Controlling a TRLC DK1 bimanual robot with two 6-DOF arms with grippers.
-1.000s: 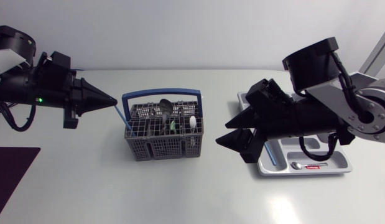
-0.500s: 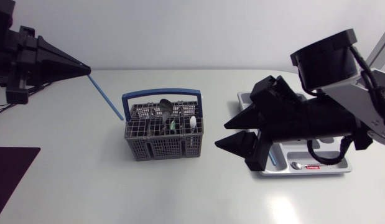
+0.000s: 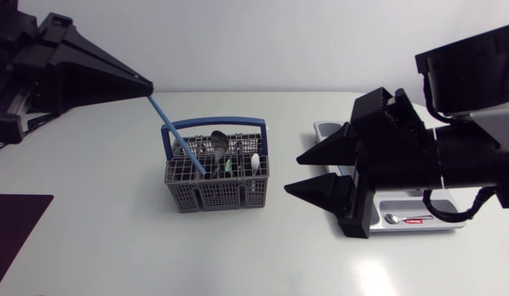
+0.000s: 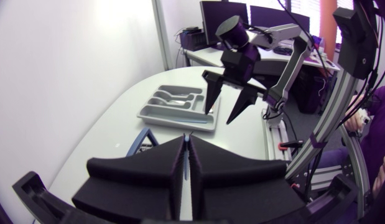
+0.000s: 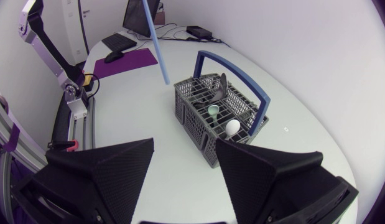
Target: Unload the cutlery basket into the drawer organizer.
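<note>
White table: spoons in grey basket (one in tray); left jaws tight on blue straw, right jaws apart.

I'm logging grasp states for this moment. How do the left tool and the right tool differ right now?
The left tool is shut on a blue straw, while the right tool is open and holds nothing. In the head view the left tool sits to the left of the basket, and the right tool sits to its right, by the drawer organizer. Both are matte black with wedge-shaped fingers, and both point toward the basket.
</note>
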